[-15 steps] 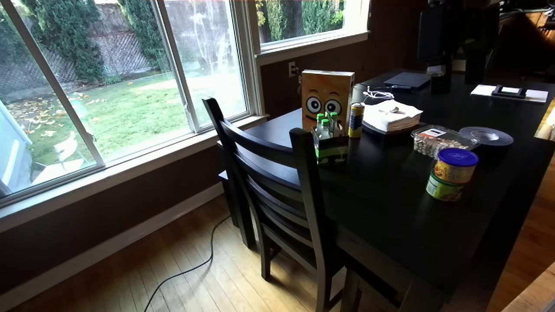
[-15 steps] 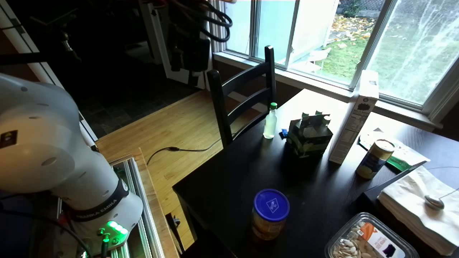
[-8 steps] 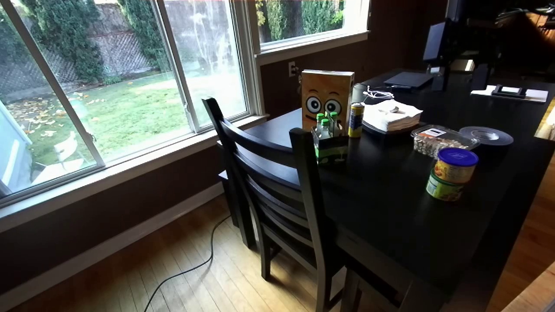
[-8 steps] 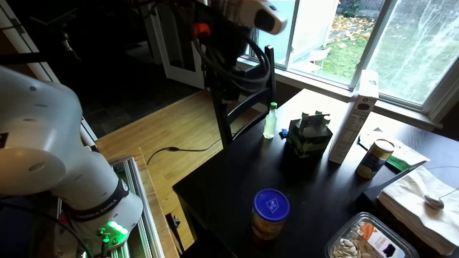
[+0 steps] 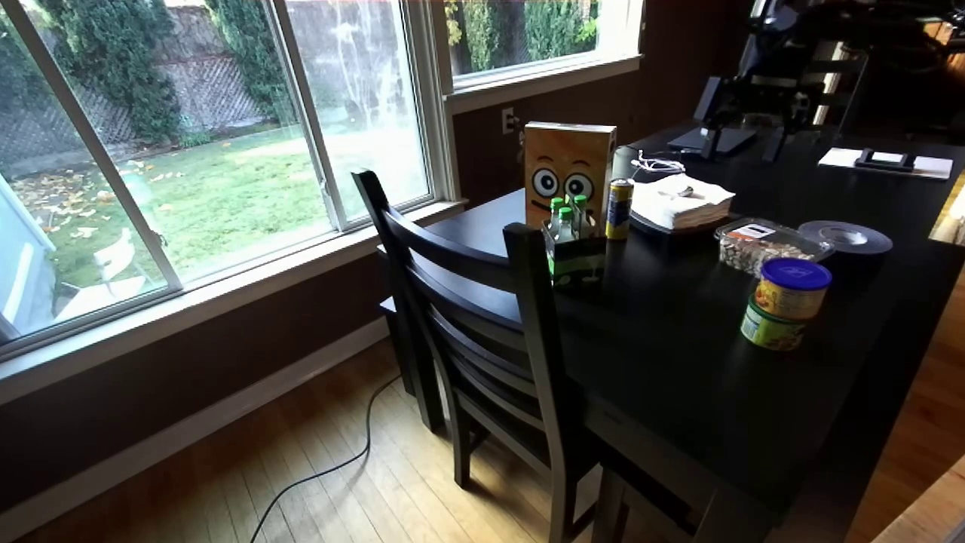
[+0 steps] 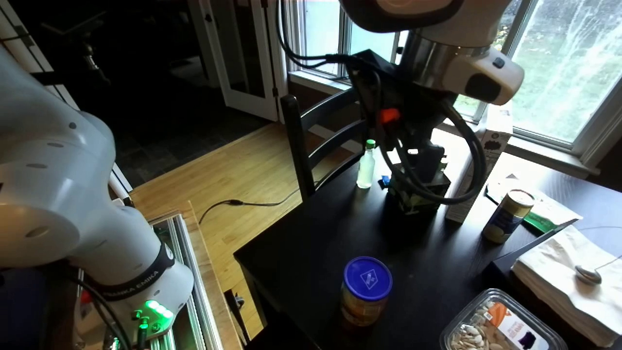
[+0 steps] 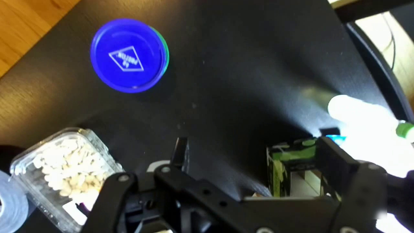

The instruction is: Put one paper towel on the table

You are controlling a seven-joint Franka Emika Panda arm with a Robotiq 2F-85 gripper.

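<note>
A stack of white paper towels [image 5: 682, 205] lies in a dark holder on the black table [image 5: 678, 362], with a metal weight on top. The stack also shows at the right in an exterior view [image 6: 559, 279]. I cannot make it out in the wrist view. My gripper [image 5: 742, 149] hangs in the air above the table, apart from the stack. In the wrist view it [image 7: 254, 147] is open, with its fingers wide apart and nothing held between them. In an exterior view the arm's wrist [image 6: 427, 63] and its cables partly hide the gripper.
A green bottle carrier [image 7: 291, 155] lies below the right finger. A bottle [image 6: 366, 170], a tall box [image 5: 570, 177], a yellow can [image 5: 620, 210], a blue-lidded tub [image 7: 129, 55], a clear nut tub [image 7: 68, 165] and a tape roll [image 5: 846, 236] stand on the table. A chair [image 5: 482, 332] stands at its edge.
The arm has swung further out over the table and lower: rightward and down in one exterior picture, leftward in another. The gripper stays open. The towel stack and other objects have not moved.
</note>
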